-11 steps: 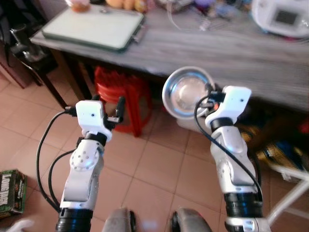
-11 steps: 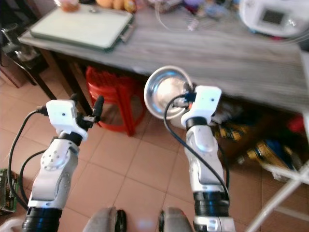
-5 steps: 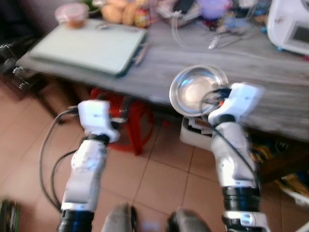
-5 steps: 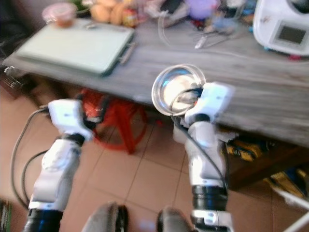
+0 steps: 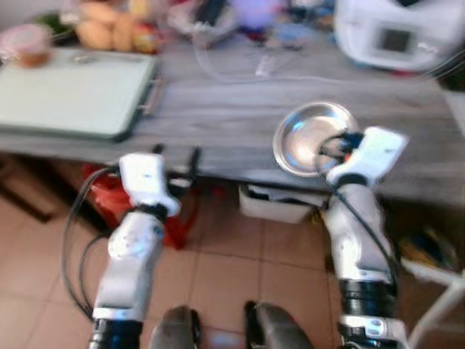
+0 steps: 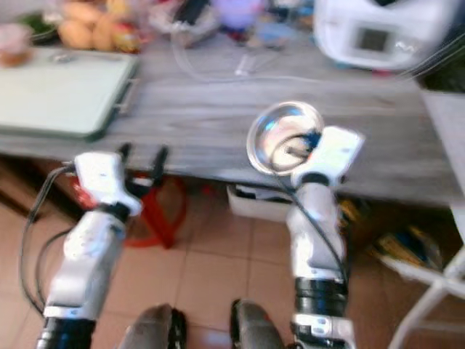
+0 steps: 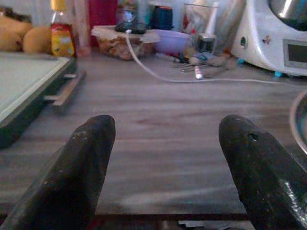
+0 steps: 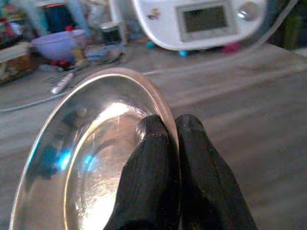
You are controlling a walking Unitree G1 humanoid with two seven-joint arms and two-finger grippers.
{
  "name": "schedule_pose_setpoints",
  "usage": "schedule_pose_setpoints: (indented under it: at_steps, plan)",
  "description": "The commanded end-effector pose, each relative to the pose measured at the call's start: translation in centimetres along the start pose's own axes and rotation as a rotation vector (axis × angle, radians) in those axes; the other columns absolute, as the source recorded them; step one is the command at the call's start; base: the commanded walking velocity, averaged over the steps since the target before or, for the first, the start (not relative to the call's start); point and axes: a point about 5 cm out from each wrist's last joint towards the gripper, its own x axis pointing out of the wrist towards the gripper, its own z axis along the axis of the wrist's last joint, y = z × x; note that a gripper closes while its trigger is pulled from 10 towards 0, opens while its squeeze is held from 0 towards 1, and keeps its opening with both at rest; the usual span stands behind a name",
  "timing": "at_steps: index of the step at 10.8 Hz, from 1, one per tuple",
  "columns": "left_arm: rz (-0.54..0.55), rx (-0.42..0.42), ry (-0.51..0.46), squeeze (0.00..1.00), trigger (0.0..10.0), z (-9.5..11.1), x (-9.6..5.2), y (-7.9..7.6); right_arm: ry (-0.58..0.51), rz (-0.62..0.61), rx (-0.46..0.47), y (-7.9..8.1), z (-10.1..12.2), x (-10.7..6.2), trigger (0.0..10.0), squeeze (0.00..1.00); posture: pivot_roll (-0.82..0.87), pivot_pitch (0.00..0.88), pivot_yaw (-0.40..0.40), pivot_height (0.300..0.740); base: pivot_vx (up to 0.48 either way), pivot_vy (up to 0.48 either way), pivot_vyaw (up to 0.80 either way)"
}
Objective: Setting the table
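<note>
**Steel plate pinched by right gripper, held above table edge**

Grey wood-grain table [image 5: 218,116] is the biggest item you've got, one only, spanning the head views. On it, by size: one green tray [image 5: 65,94] on the robot's left, one white appliance [image 5: 392,33] with a screen at the far right, one white cable [image 7: 158,72] snaking across the middle, one purple bowl [image 8: 55,43] at the back. Back row is cluttered and blurred, so you can't count the rest.

One steel plate [image 5: 314,137], round, so no long axis. It's tilted up on edge, its hollow face turned toward the robot's head and left. It sits over the near table edge; touching or not, can't tell.

Right gripper [image 8: 165,129]: both fingers pressed together on the plate rim, one each side. Left gripper [image 7: 163,139]: fingers spread wide, nothing between them, level with the near table edge, pointing across the top.

Under the table: one red stool [image 5: 109,200], one white bin [image 5: 280,203].
</note>
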Motion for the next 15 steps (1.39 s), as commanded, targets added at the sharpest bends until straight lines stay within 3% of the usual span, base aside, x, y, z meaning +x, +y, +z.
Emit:
schedule_pose_setpoints:
  at_steps: [1, 5, 9, 11, 14, 15]
  plan:
    - [-0.013, -0.03, 0.0, 0.0, 10.0, 0.2, -0.1, -0.6, 0.023, -0.056, -0.025, -1.1, -0.3, 0.1, 10.0, 0.0, -0.04, 0.154, 0.018, 0.74, 0.0, 0.0, -0.73]
    - [-0.018, -0.001, -0.004, 0.0, 10.0, 0.3, -0.1, -0.4, 0.022, -0.029, 0.014, -0.7, -0.2, 0.3, 10.0, 0.0, -0.04, 0.154, 0.025, 0.74, 0.067, -0.407, -0.18]
    - [-0.009, 0.029, 0.011, 0.0, 10.0, 0.2, 0.0, -0.2, -0.007, 0.064, 0.037, 0.2, 0.5, 0.8, 10.0, 0.0, -0.03, 0.156, 0.028, 0.74, 0.475, 0.0, 0.0]
    - [0.018, 0.019, 0.003, 0.0, 10.0, 0.2, 0.0, 0.1, -0.018, 0.139, 0.058, 0.9, 0.7, 0.8, 10.0, 0.0, -0.03, 0.156, 0.03, 0.74, 0.0, 0.0, 0.0]
    - [0.088, 0.05, 0.013, 0.0, 10.0, 0.2, -0.1, 0.9, 0.023, 0.285, 0.162, 2.5, 0.6, 0.8, 10.0, 0.0, -0.03, 0.165, 0.035, 0.74, 0.0, 0.0, 0.0]
    - [0.122, 0.073, 0.018, 0.0, 10.0, 0.1, -0.2, 1.4, 0.1, 0.331, 0.264, 3.4, 0.0, 1.1, 10.0, 0.0, -0.02, 0.169, 0.034, 0.74, 0.0, 0.0, 0.0]
